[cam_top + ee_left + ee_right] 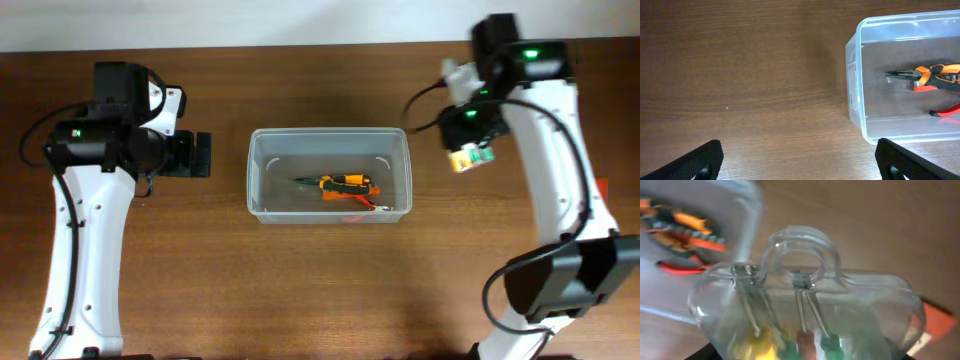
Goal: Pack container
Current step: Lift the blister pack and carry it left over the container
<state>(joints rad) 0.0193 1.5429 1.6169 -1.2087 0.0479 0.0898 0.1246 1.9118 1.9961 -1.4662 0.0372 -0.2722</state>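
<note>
The container (328, 133) sits on the table (300, 290) between the two arms, its long axis running from one arm to the other. Orange-and-black pliers (345, 184) lie along that axis on its floor, with a red-handled tool (365, 205) beside them toward the near wall.

Just off the container's right short end, by the far corner, the right gripper (462, 150) pinches a small clear case (468, 157) of yellow, red and green bits. It looks held clear of the table. The wrist view shows the case close up and only a little of the fingertips. This arm reaches forward, its forearm running alongside the right end, so the opening lies to its left. I'd judge the coming move to be a short carry over that end rim, then a lowering into the free floor.

Off the container's left end, a little apart, the left gripper (200, 155) faces the short wall, jaws spread wide and holding nothing.
</note>
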